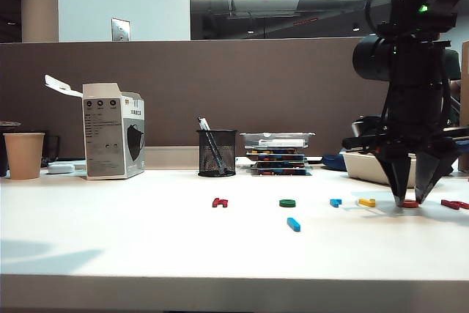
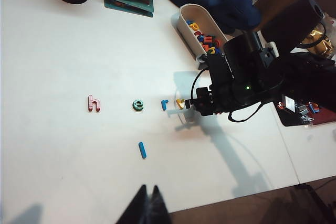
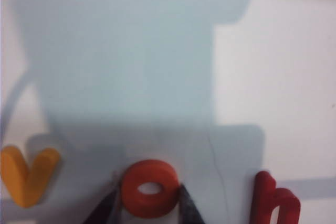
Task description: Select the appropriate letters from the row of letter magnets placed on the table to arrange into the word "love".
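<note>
**Right gripper closing in on the "o"**

Right gripper (image 3: 149,208) is down on the white smooth tabletop (image 1: 146,254), fingertips either side of the small orange-red plastic ring letter (image 3: 151,188), touching or nearly so; can't tell if clamped yet. Judged step: picking "o". Next: firm pinch, lift, place beside the blue straight bar letter (image 1: 293,223) sitting fwd of the row. Left gripper (image 2: 147,205) hovers apart from the letters, tips together. Only right wrist view shows the ring's hole and the yellow angular letter (image 3: 26,174) alongside; exterior shows the whole row.
</note>
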Motion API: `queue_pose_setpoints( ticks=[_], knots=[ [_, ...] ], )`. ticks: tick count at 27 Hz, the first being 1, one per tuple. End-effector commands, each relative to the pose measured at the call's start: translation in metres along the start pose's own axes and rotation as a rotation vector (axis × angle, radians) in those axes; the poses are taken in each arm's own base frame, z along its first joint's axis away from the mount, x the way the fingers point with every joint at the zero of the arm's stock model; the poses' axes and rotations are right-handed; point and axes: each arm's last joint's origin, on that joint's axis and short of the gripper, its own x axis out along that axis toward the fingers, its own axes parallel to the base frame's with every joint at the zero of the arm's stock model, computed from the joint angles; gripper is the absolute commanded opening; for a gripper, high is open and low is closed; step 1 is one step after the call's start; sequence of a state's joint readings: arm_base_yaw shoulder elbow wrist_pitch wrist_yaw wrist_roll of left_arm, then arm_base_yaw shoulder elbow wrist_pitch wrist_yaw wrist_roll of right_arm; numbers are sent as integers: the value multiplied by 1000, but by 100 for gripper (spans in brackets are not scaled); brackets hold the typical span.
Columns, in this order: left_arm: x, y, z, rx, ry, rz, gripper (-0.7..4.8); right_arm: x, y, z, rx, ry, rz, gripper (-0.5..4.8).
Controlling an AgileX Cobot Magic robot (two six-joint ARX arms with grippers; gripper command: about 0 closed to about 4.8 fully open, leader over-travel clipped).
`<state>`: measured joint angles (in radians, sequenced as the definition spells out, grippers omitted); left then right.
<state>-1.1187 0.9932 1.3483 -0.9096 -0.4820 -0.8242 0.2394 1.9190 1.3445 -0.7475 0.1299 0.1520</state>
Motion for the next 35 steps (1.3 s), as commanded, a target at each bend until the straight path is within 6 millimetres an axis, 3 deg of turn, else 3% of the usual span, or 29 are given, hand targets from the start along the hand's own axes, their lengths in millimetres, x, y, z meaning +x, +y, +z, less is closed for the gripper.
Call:
queue_pose_setpoints(
  ticks=[1,13,26,35],
  knots=[
    [-2,-1,1,-1,-10,-6,-4,7,0,-5,-8,49,-7,116],
    [-2,-1,1,0,-10,-6,-4,5,-1,-8,-11,78,-19,117],
    [-2,-1,1,0,-10,-6,-4,-47,-2,-10,16,-28,154,117],
    [-2,-1,1,0,-10,-6,-4,-52,19,-26,20,71,217,117]
  ],
)
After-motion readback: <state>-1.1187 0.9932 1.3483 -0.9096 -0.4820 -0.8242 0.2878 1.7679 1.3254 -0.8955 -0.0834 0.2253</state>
